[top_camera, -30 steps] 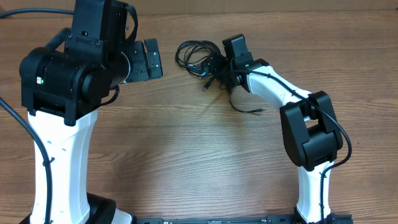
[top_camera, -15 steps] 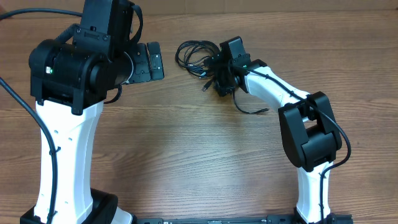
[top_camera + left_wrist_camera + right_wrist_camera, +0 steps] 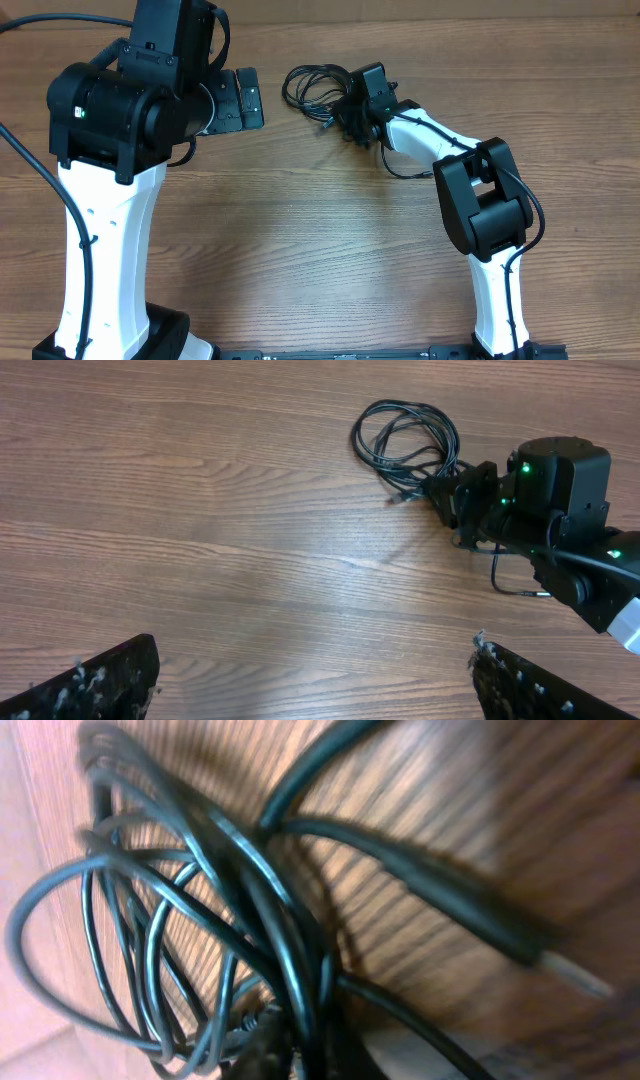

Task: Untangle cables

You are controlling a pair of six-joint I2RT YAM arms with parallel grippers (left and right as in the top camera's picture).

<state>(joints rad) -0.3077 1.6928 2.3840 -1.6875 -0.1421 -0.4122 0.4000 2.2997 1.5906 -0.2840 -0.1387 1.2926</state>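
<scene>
Wood-grain table [image 3: 300, 250] all round, and over on the left the left gripper [image 3: 236, 100] is held with its jaws spread wide, well apart from everything, probably parked ready to take a second strand. Further right, near the table's far edge, the cables [image 3: 312, 88] are heaped in a loose black tangle. At its right edge the right gripper [image 3: 352, 120] is clamped shut, apparently on a few strands, likely so a loop can be teased out. A silver-tipped plug [image 3: 572, 976] is shown clearly only in the right wrist view; the overall layout is given from overhead and in the left wrist view.
</scene>
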